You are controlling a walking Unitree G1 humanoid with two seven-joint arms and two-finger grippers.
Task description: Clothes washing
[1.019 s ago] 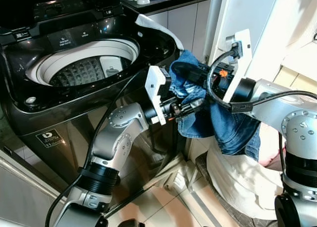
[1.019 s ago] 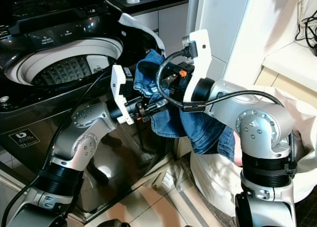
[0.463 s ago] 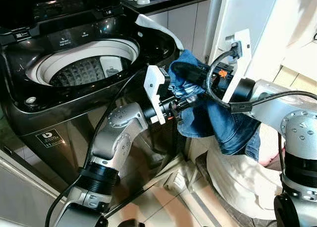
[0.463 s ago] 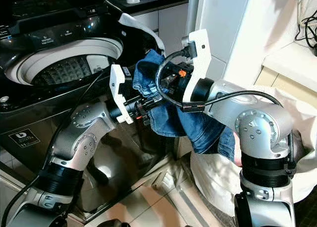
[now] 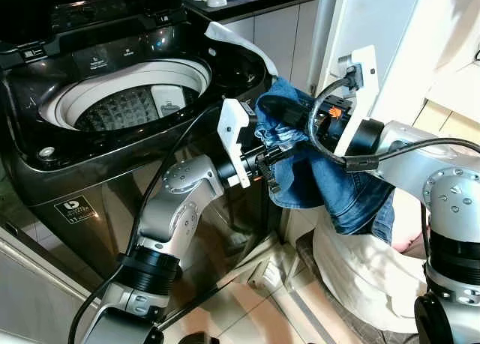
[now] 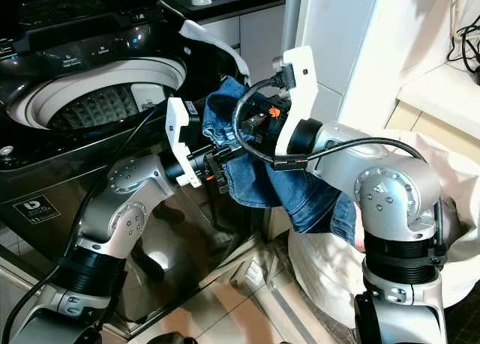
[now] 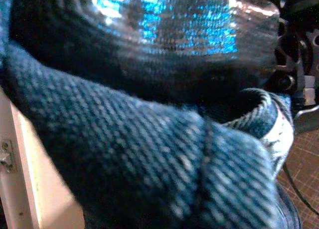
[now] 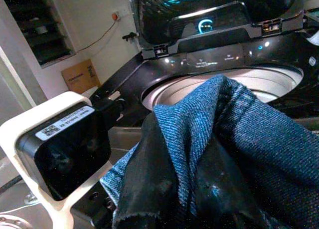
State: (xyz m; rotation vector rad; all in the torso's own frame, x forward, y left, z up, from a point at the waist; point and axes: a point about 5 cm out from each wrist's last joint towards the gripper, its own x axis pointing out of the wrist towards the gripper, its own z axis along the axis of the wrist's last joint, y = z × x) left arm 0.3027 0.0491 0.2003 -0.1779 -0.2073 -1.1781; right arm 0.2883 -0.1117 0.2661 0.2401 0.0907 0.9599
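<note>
Your two arms meet mid-air beside the washer's right corner, w/ the blue jeans [image 5: 330, 183] bunched between them. The right pincer [image 5: 289, 115] is clamped on the top fold of the denim; its black fingers are wrapped in cloth in the right wrist view. The left pincer [image 5: 274, 160] presses into the denim from the left, but you cannot tell whether its fingers are apart or together: cloth partly covers them, and the left wrist view shows a large black finger above blue weave.

The jeans hang down at right over a white laundry bag [image 5: 360, 273] on the floor, their top level w/ the machine's rim but still outside the tub. The washing machine [image 5: 112, 145] stands left, lid up, drum [image 5: 124, 104] open. A white cloth [image 5: 236, 44] lies draped over its far right corner, just beyond the held denim. Between jeans and drum sit the left arm's white wrist mount and a black cable looping across the washer's front. A white wall panel [image 6: 337, 37] rises close behind the right arm.
</note>
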